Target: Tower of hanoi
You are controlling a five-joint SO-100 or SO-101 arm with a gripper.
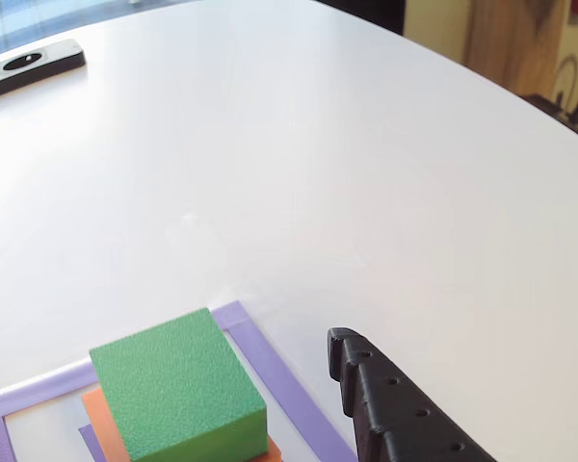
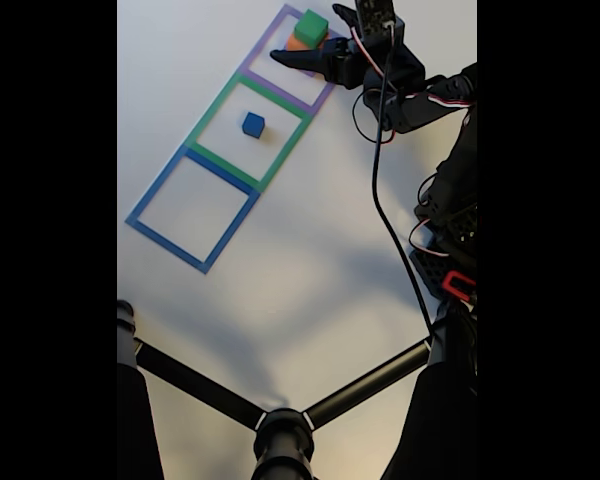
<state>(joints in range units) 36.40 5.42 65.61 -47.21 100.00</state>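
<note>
- The gripper (image 2: 305,50) sits at the far end of the table in the fixed view, its dark fingers reaching left toward the stacked blocks; whether the jaws are spread or closed cannot be told, and nothing is seen held between them.
- In the other view one black, ridged finger (image 1: 390,409) enters from the lower right, apart from the stack and just right of the purple tape.
- The green block (image 1: 178,385) lies on top of the orange block (image 1: 101,414), with a sliver of the purple block (image 1: 92,442) showing beneath at the lower left.
- This stack stands inside the purple taped square (image 2: 285,62), the farthest of three outlines in the fixed view.
- The small blue cube (image 2: 253,124) stands alone inside the green taped square (image 2: 212,110), the middle one, well apart from the stack.
- The blue taped square (image 2: 170,238) is the nearest outline.
- All lie on a white table (image 1: 366,173).
</note>
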